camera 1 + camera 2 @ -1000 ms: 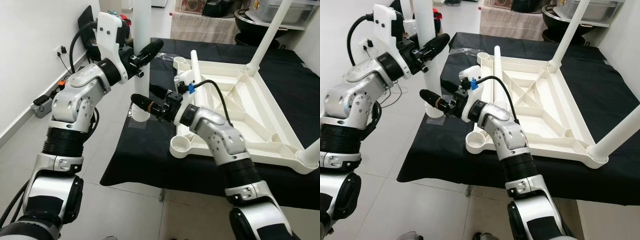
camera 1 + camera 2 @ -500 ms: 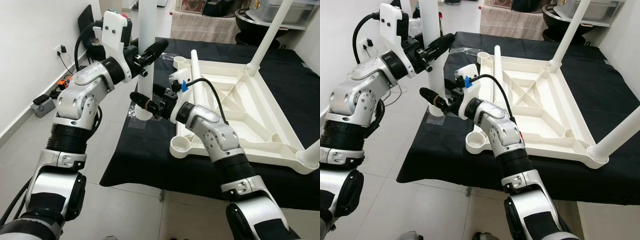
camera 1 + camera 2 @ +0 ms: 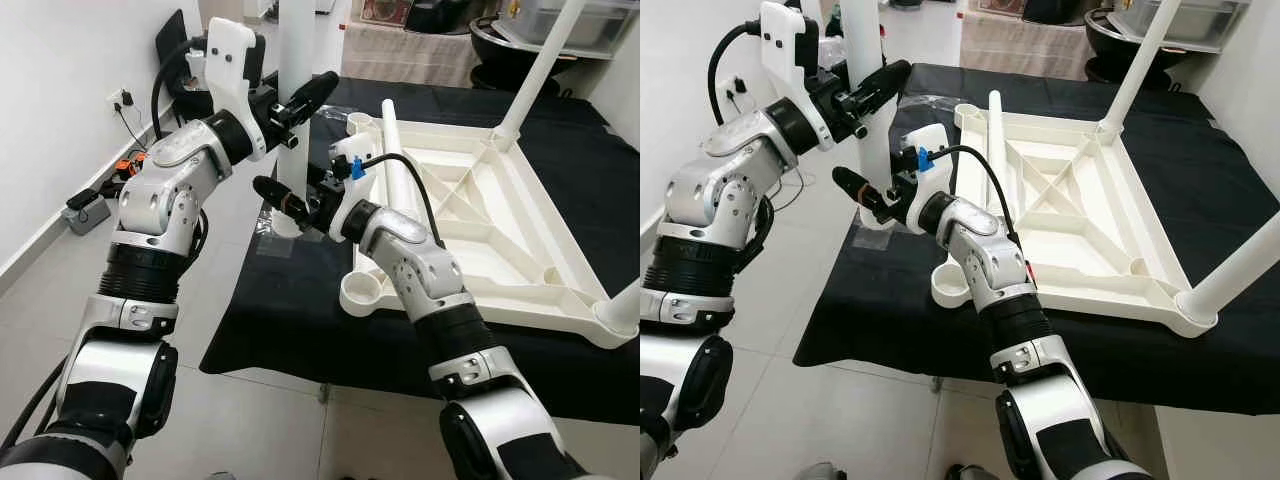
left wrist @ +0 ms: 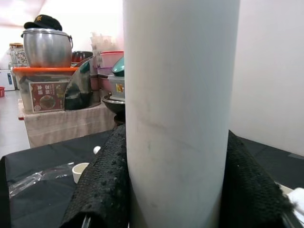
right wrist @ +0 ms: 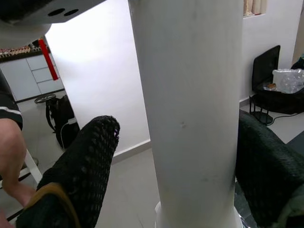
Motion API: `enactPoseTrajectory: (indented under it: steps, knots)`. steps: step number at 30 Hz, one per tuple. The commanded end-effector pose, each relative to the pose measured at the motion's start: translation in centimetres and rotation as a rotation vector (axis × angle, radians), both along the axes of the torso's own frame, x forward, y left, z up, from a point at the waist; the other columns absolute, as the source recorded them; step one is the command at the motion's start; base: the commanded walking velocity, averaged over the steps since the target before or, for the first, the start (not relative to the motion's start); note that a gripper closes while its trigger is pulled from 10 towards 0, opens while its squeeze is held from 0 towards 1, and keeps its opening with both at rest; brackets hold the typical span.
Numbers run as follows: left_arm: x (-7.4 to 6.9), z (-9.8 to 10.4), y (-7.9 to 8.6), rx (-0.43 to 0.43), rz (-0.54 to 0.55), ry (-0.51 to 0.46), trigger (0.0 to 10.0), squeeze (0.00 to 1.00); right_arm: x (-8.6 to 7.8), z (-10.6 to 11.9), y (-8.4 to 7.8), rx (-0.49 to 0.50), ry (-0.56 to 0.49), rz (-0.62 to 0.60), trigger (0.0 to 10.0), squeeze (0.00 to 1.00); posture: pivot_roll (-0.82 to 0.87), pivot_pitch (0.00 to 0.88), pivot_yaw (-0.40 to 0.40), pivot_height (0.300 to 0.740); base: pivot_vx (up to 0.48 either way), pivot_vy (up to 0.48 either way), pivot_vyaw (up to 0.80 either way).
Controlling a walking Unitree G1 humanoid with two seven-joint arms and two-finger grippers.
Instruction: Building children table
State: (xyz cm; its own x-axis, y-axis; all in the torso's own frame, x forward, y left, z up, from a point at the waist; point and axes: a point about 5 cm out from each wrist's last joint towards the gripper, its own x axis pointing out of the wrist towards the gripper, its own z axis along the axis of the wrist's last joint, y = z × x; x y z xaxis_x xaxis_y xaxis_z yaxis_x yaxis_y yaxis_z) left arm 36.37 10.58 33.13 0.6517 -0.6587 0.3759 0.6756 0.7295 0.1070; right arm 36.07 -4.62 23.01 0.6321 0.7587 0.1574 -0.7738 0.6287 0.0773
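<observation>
Table leg (image 3: pixel 296 60) is the main thing to look at: a smooth round white plastic tube, matte, with a few faint scuffs visible up close, held upright at the near left corner of the black cloth-covered work surface (image 3: pixel 290 300). Its bottom end flares into a round collar. Left gripper (image 3: pixel 300 100) has its two black fingers clamped on either side of the tube up high, and the left wrist view shows the textured pads (image 4: pixel 102 185) pressed right against the white surface. Right gripper (image 3: pixel 290 208) reaches across lower down toward the same tube near its base; its fingers straddle the tube, one on each side, with some gap showing on one side (so spread around it rather than squeezing, as far as I can see).

Beside it lies the upside-down white plastic children's tabletop (image 3: pixel 480 220), ribbed underneath with diagonal braces and round sockets at the corners. The near left socket (image 3: pixel 360 293) is bare. Two more white legs stand in sockets already: one at the far corner (image 3: pixel 540 60), tilting, and one at the near right corner (image 3: pixel 625 305). Another loose white tube (image 3: pixel 395 150) lies along the tabletop's left edge.

Grey metal pot (image 4: pixel 46 46) and stacked plastic tubs (image 4: pixel 102 61) sit in the background.
</observation>
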Motion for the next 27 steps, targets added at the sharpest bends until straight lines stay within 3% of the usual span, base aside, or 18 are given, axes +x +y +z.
enactPoseTrajectory:
  steps: [1,27]
  knots:
    - [-0.1,1.2,-0.6,-0.011,-0.012,-0.044,10.0,0.0,0.1,0.3,0.7,-0.002,-0.009,0.004,10.0,0.0,0.05,0.044,-0.058,0.74,0.0,0.0,0.0]
    - [0.0,1.6,-2.7,-0.051,-0.051,-0.054,10.0,0.0,2.1,0.9,1.6,0.003,0.0,-0.131,10.0,0.0,0.05,0.044,-0.063,0.74,0.0,0.0,0.0]
